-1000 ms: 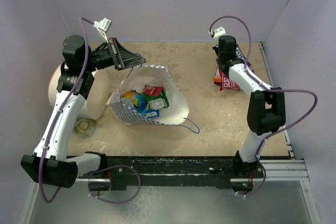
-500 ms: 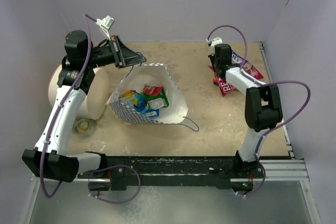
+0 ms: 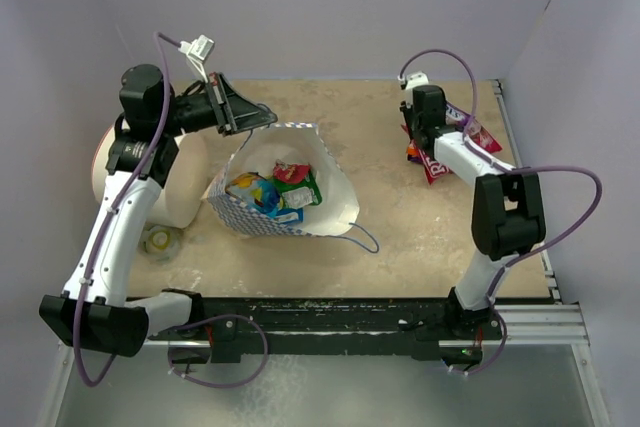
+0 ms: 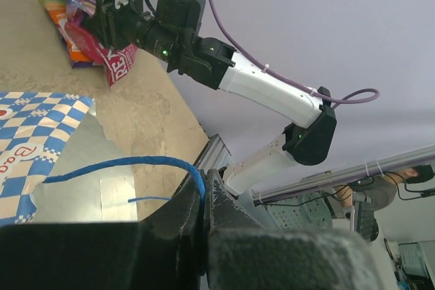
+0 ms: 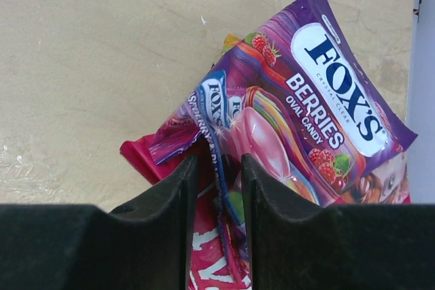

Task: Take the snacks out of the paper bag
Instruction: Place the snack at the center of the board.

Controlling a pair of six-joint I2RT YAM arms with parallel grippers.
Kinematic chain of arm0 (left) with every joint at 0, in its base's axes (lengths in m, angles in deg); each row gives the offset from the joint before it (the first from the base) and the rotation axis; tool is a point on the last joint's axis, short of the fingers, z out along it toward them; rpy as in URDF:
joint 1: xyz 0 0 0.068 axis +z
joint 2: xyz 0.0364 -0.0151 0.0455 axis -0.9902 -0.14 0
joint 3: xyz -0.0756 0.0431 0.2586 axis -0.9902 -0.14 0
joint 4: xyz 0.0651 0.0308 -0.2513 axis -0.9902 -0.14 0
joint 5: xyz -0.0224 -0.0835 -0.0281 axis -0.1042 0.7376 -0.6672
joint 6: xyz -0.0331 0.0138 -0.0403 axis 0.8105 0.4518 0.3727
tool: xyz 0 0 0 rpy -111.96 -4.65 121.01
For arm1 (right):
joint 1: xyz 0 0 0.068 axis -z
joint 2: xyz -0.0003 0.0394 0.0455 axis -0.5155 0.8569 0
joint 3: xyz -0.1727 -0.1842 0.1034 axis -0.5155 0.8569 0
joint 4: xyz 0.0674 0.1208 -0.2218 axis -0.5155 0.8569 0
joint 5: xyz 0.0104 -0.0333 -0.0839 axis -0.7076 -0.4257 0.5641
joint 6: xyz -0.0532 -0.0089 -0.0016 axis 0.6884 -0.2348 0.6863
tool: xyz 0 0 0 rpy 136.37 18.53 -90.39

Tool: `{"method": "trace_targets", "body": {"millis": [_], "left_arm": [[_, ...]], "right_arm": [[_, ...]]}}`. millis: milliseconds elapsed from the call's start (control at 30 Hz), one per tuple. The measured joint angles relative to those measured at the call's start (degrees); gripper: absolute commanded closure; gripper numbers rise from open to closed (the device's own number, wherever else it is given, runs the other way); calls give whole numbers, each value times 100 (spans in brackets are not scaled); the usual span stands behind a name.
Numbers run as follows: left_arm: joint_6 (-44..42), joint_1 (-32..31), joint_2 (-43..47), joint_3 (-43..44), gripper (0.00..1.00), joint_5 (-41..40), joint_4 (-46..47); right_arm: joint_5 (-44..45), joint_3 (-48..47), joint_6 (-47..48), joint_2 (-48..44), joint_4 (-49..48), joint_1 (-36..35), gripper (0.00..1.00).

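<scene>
The paper bag [image 3: 337, 199] lies open in the middle, its checkered outside [image 4: 27, 142] and cream inside showing. Several snacks [image 3: 277, 191] sit inside it, red, green, blue and yellow. My left gripper [image 3: 262, 115] is shut on the bag's blue cord handle [image 4: 122, 163] and holds it up at the bag's far left rim; it also shows in the left wrist view [image 4: 204, 180]. A pile of snacks [image 3: 445, 139] lies at the far right. My right gripper [image 5: 219, 165] stands over that pile, jaws slightly apart around the crimped edge of a purple Fox's packet [image 5: 319, 120] lying on a red packet [image 5: 211, 263].
A large white cylinder [image 3: 178, 185] lies left of the bag, under my left arm. A small tape roll [image 3: 160, 240] sits in front of it. The bag's second blue handle [image 3: 366, 239] trails on the table. A metal rail [image 3: 520, 147] borders the right edge.
My right gripper has shifted a little over the far-right pile and the packets under it have moved slightly. My left gripper still holds the handle, almost unmoved.
</scene>
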Motion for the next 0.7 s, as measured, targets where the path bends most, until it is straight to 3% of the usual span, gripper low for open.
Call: {"method": "trace_targets", "body": {"millis": [200, 433, 700], "left_arm": [[111, 0, 251, -197, 100, -61, 50], [262, 0, 328, -354, 100, -118, 153], [273, 0, 361, -376, 100, -133, 170]], "right_arm": [[0, 0, 2, -111, 131, 0, 57], [-2, 61, -31, -531, 328, 0, 35], [-535, 66, -181, -1327, 522, -70, 32]]}}
